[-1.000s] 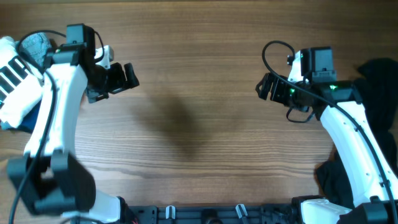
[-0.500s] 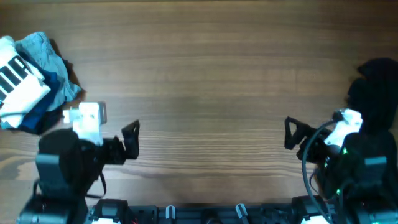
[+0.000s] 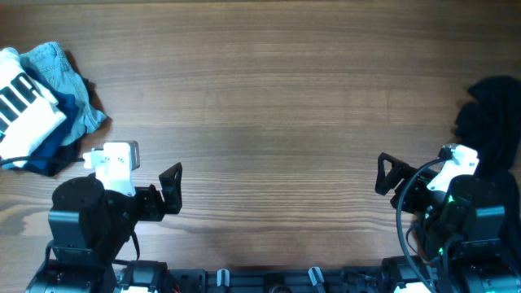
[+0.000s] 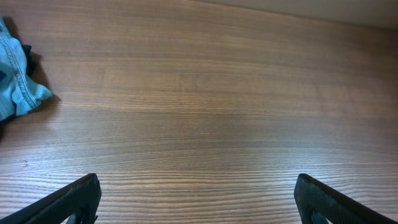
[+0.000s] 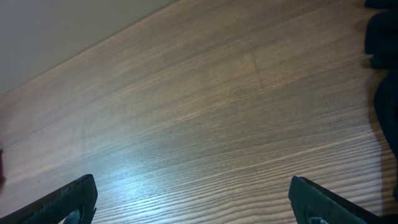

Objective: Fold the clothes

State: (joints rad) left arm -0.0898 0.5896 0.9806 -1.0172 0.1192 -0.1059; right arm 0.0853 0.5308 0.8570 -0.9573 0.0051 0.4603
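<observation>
A pile of clothes point(image 3: 41, 110) lies at the table's far left: a light blue denim piece, a dark blue piece and a white piece with black stripes. Its denim edge shows in the left wrist view point(image 4: 15, 78). A black garment point(image 3: 492, 114) lies at the right edge, and it shows at the right of the right wrist view point(image 5: 384, 74). My left gripper point(image 3: 169, 189) is open and empty near the front left. My right gripper point(image 3: 387, 175) is open and empty near the front right. Both are apart from the clothes.
The wooden table point(image 3: 269, 106) spans the view. Both arm bases stand at the front edge. A pale wall shows beyond the table's far edge in the right wrist view point(image 5: 62, 25).
Both arms have drawn back from the table's middle to the front edge. Since half a second ago they have barely moved. The clothes have not moved.
</observation>
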